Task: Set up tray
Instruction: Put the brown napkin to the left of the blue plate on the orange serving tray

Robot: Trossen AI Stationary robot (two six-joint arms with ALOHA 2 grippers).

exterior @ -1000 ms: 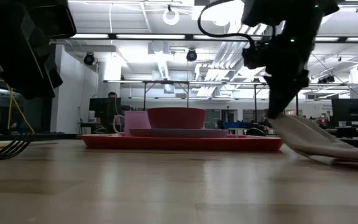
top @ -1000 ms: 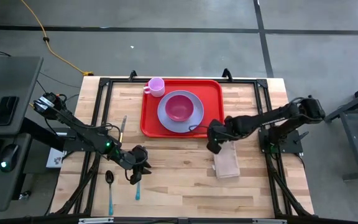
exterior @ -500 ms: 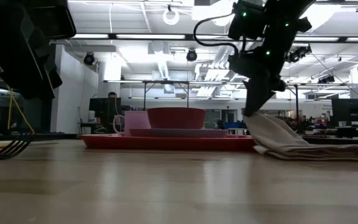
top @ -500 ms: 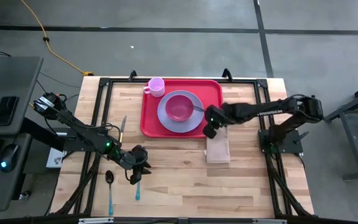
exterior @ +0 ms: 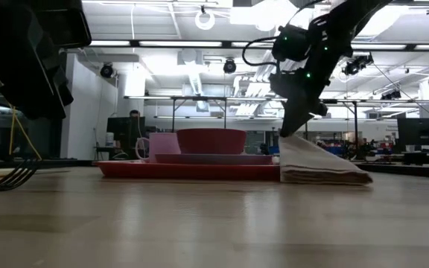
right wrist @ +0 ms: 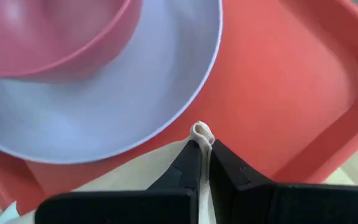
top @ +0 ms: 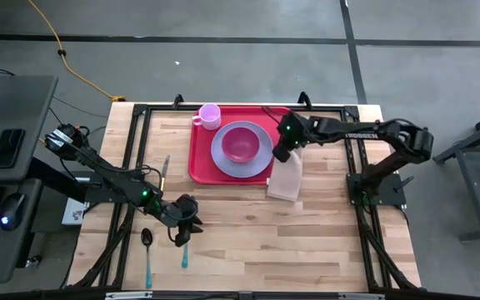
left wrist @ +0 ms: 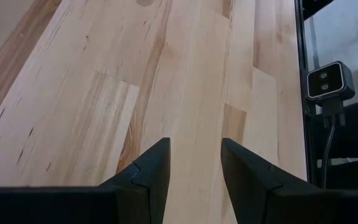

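1. High view: the tray (top: 200, 158) lies at the far middle of the bench (top: 248, 242). On it sit a lavender plate (top: 223, 158) carrying a pink bowl (top: 240, 143), with a pink cup (top: 210, 115) at the tray's far left corner.
2. The right pincer (top: 282, 153) hangs over the tray's right edge, shut on a pinch of the napkin (top: 287, 182). The wrist view shows a fold of napkin (right wrist: 200, 133) nipped between the fingers, with plate rim and red tray floor just beyond.
3. The napkin slopes from the held edge down to the bench; its lower end rests on the wood just in front of the tray's right end. Low view confirms this: cloth (exterior: 315, 165) draped from the pincer down to the bench, touching the tray's side.
4. Judgement: gripping one edge lets the cloth drag and trail rather than bunch. It looks bound for the bare strip of tray right of the plate.
5. The left pincer (top: 183, 230) waits well off the tray's near left corner, jaws part open, holding nothing. Its wrist view shows only bare wood between the fingers (left wrist: 148, 177).
6. Beside that pincer lie a spoon (top: 147, 243), a blue-handled utensil (top: 184, 253) and a knife (top: 164, 171), none yet on the tray. Judgement: these are left to place.
7. Risk: the trailing end may catch the tray rim.
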